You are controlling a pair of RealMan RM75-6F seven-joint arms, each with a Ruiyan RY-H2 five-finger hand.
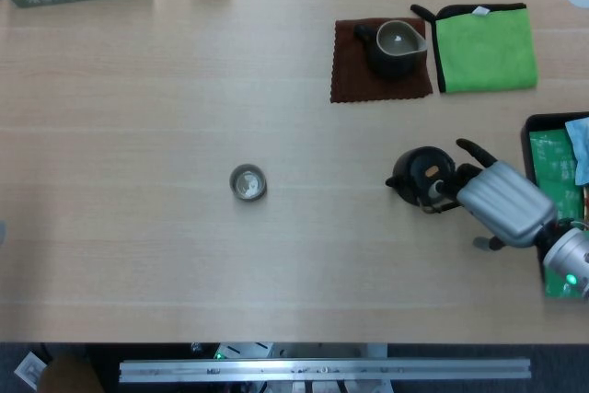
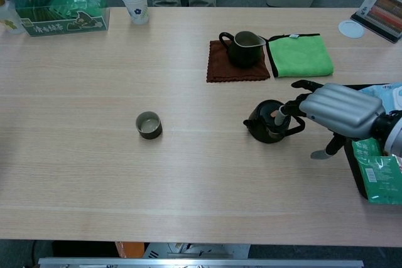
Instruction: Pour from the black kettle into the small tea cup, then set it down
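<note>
I see one black kettle (image 2: 270, 121) standing upright on the desk (image 2: 94, 174), right of the middle. My right hand (image 2: 339, 110) is just beside its handle, fingers spread apart and holding nothing; whether a fingertip touches the kettle I cannot tell. Only a fingertip of my left hand shows, at the left edge of the head view. One small tea cup (image 2: 149, 124) sits well apart to the left, with bare wood all the way between them. Behind the kettle are one brown cloth (image 2: 220, 67) with one dark pitcher (image 2: 242, 48) on it, and one green cloth (image 2: 300, 56) beside it. A black tray (image 1: 534, 135) is at the right edge.
</note>
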